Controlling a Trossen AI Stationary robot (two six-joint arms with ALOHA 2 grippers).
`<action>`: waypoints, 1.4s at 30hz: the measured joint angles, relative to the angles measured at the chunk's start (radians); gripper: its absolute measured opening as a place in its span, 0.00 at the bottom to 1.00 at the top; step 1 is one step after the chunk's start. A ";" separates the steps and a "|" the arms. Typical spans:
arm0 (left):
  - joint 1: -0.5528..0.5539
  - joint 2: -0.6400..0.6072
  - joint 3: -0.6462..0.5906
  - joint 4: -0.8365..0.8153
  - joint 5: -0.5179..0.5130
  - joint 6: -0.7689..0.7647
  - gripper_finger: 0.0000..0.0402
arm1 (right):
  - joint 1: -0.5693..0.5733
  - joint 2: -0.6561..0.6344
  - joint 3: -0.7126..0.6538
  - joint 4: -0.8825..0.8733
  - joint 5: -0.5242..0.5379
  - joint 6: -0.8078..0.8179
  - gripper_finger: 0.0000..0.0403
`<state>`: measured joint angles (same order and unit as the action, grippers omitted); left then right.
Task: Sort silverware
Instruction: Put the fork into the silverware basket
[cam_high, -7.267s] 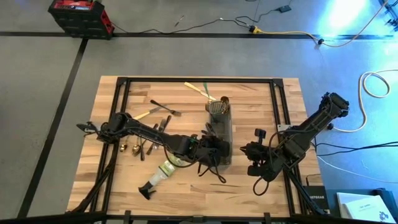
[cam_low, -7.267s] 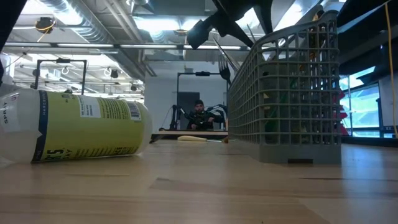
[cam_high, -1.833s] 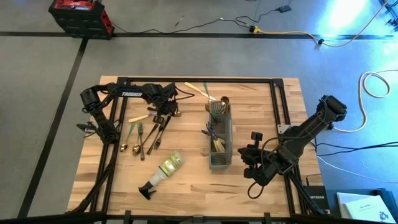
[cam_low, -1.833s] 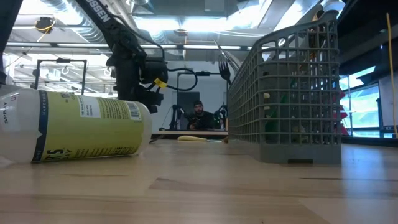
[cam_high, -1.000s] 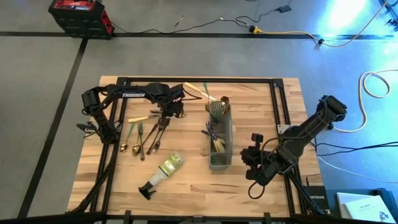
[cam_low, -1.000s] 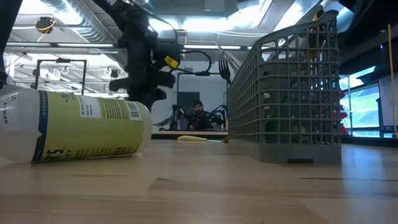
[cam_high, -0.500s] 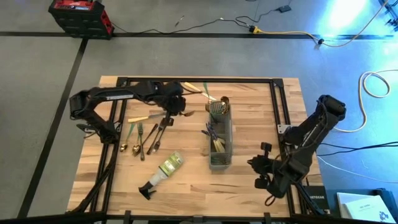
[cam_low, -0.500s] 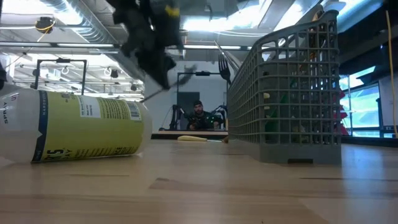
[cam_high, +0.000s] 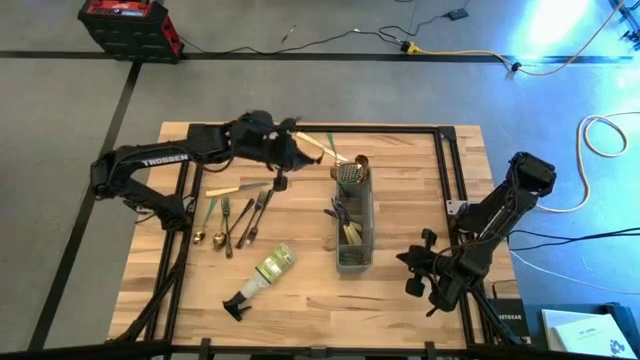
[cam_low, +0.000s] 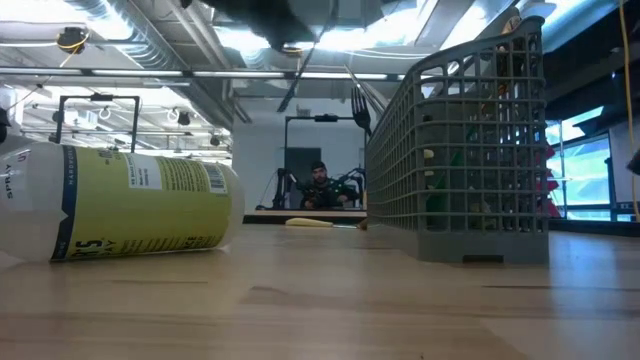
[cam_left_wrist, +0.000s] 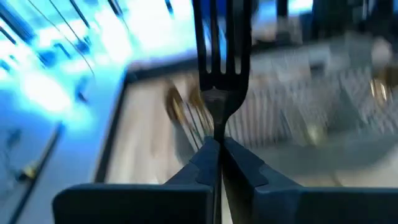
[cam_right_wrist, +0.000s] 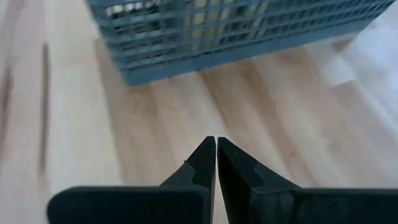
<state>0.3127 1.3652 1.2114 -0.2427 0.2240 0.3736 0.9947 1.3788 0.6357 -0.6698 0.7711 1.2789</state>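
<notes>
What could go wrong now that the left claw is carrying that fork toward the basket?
The left claw pinches the dark fork by the handle just below its head, so it might swing or slip out on the way. The basket already holds several pieces, so the fork could catch on them or on the rim. The spray bottle lies on its side on the table and might roll if bumped.
</notes>
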 joint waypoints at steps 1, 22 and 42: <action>-0.003 0.000 0.000 0.056 0.010 -0.011 0.00 | 0.000 0.000 -0.006 0.000 0.017 0.000 0.00; -0.040 0.186 0.000 0.771 0.163 -0.308 0.00 | 0.000 0.000 -0.029 0.010 0.215 0.020 0.00; -0.236 0.435 -0.024 1.094 -0.269 -0.380 0.00 | 0.000 0.001 -0.192 0.301 0.206 -0.021 0.00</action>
<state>0.0764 1.8004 1.1869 0.8513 -0.0449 -0.0065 0.9947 1.3796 0.4435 -0.3690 0.9775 1.2583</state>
